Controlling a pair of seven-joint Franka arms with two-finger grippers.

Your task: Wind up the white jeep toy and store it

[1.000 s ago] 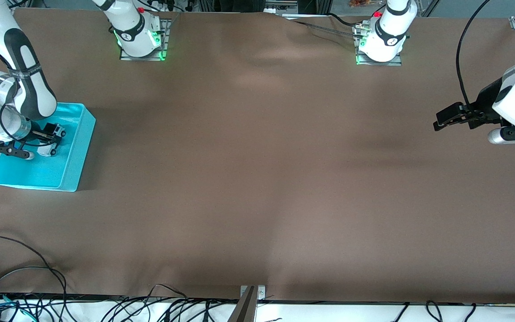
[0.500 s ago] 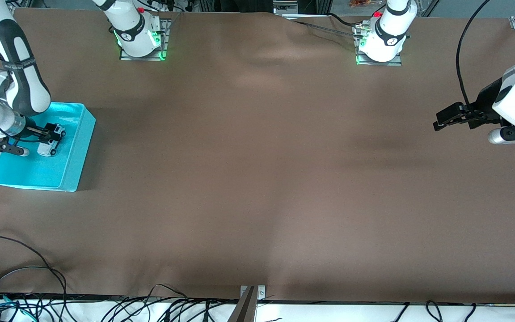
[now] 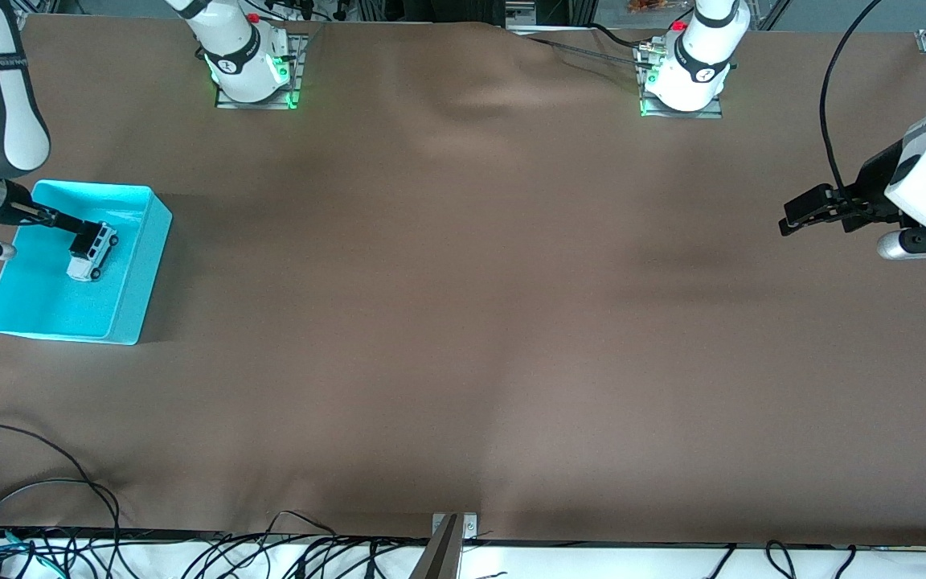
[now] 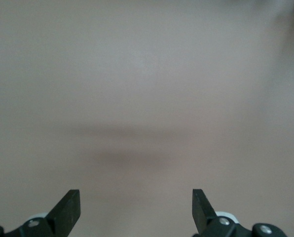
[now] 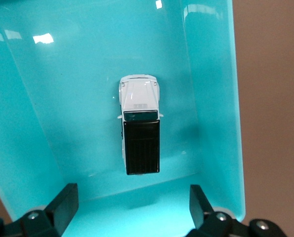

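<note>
White jeep toy (image 5: 139, 124) sits on its wheels on the floor of the cyan bin (image 3: 129, 301), directly under the R gripper (image 5: 132, 205) and free of it, nothing between the fingers, which are spread wide w/ gap to spare either side of the toy. Long axis runs along the line from gripper out toward the bin's end wall: black-roofed rear end closest to the fingertips, white hood pointing away. In front view the jeep (image 3: 92, 252) lies diagonal in the bin's half farther from the front cam, w/ the R gripper (image 3: 85, 234) above its rear end. Looks: boxy white body, ribbed black roof, dark windshield, black wheels, tiny vs the bin. Wheels barely visible from the wrist cam, underside hidden; no winding part can be made out. R arm body mostly cut off at frame edge. L gripper (image 3: 789, 217) waits over bare brown table (image 3: 463, 322) at the L arm's end, fingers (image 4: 68, 211) spread apart, holding nothing.
</note>
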